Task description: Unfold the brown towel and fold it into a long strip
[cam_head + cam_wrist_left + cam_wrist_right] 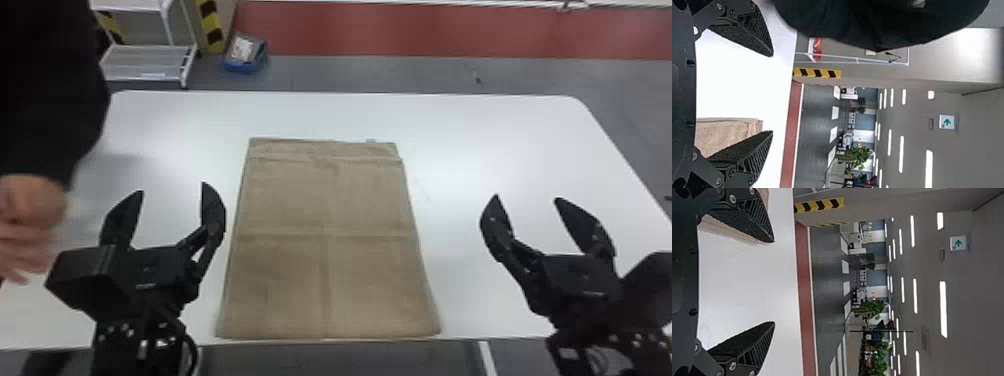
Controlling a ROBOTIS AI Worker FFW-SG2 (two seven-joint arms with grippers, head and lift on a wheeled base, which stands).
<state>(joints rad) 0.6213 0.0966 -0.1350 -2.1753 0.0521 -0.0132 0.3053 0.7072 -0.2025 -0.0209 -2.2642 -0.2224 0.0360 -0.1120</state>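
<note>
The brown towel point(325, 210) lies flat on the table as a neat folded rectangle, with a fold along its far edge and creases crossing its middle. My left gripper point(172, 190) is open to the left of the towel, nothing between its fingers. On the towel's right, farther from its side, my right gripper point(526, 200) stands open too. In the left wrist view, part of the towel point(723, 135) appears beside the open left gripper point(772, 94). In the right wrist view, a strip of towel point(730, 229) runs behind one finger of the right gripper point(774, 282).
The white table point(500, 130) extends around the towel. At the left edge a person's hand point(30, 225) and dark sleeve hang over the table close to my left gripper. Beyond the table stand a white rack point(145, 62) and a blue bin point(245, 65) on the floor.
</note>
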